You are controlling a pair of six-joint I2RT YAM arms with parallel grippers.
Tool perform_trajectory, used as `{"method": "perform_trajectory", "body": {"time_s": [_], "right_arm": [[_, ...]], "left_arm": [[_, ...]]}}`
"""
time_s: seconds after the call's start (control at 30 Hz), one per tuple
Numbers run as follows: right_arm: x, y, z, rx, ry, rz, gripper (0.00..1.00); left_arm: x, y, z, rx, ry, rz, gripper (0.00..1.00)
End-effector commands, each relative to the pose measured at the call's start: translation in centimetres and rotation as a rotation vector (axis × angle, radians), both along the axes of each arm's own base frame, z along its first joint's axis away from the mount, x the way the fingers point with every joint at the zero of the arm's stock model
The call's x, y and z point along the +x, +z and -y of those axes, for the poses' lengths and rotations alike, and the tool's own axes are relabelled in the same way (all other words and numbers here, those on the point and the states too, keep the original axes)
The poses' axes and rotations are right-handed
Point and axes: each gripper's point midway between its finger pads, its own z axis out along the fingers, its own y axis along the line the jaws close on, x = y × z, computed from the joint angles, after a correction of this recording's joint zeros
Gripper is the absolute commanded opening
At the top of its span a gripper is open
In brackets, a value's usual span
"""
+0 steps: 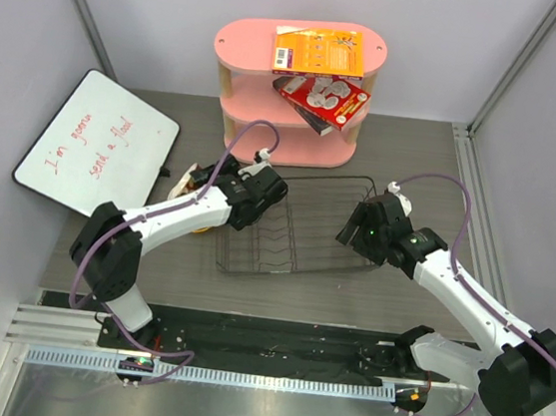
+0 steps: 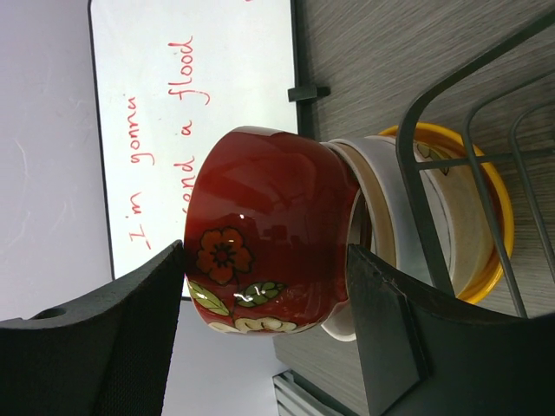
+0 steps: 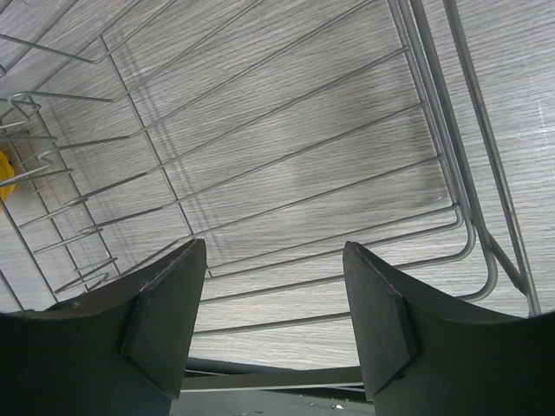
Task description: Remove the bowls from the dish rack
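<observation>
Between the dish rack (image 1: 296,268) and the left edge of the table (image 1: 433,166), step in hand: the dark red bowl (image 2: 269,208) sits seated on top of the stack and no bowl shows in the rack, so the unloading seems all but finished.
Next move: the left tool (image 2: 264,250) should let go of the bowl, then back away level from the stack without nudging it or catching the rack wire just beside it. I see nothing in the rack for the right tool (image 3: 273,247) to fetch.
Surface: one table.
Shelf: one pink shelf (image 1: 245,42), three tiers, at the middle of the far edge.
Board: one whiteboard (image 1: 100,143), at the far-left corner.
Rack: one, at the middle of the table.
Tools: two. The left tool has its jaws wide, one finger above the other, and the dark red bowl fills the gap; it looks gripped. The right tool has its jaws wide and empty, over the rack's right end.
Packs: three flat ones on the shelf, an orange pack (image 1: 319,52) on top and a red pack (image 1: 320,100) one tier down with a dark one under it.
Bowls: four, in one stack outside the rack, just beside its left wall. The yellow-orange bowl (image 2: 501,221) is lowest, the beige bowl (image 2: 464,234) sits in it, the white bowl (image 2: 373,186) comes next, and the dark red bowl is on top.
</observation>
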Motion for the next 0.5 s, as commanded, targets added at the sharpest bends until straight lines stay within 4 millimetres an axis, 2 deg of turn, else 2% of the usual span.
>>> {"method": "perform_trajectory", "body": {"time_s": [0.0,0.1,0.17,0.27,0.47], "right_arm": [[0.4,0.6,-0.2,0.02,0.003,0.028,0.7],[0.4,0.6,-0.3,0.019,0.007,0.027,0.7],[0.4,0.5,-0.3,0.017,0.008,0.026,0.7],[0.4,0.5,-0.3,0.017,0.007,0.025,0.7],[0.4,0.4,-0.3,0.017,0.008,0.021,0.7]], "left_arm": [[0.2,2.9,0.3,0.044,0.027,0.111,0.25],[0.1,2.6,0.6,0.052,0.018,0.104,0.35],[0.0,2.3,0.6,0.05,0.02,0.104,0.45],[-0.2,2.2,0.9,0.05,0.018,0.107,0.52],[-0.6,2.4,1.7,0.029,-0.004,0.114,0.75]]}}
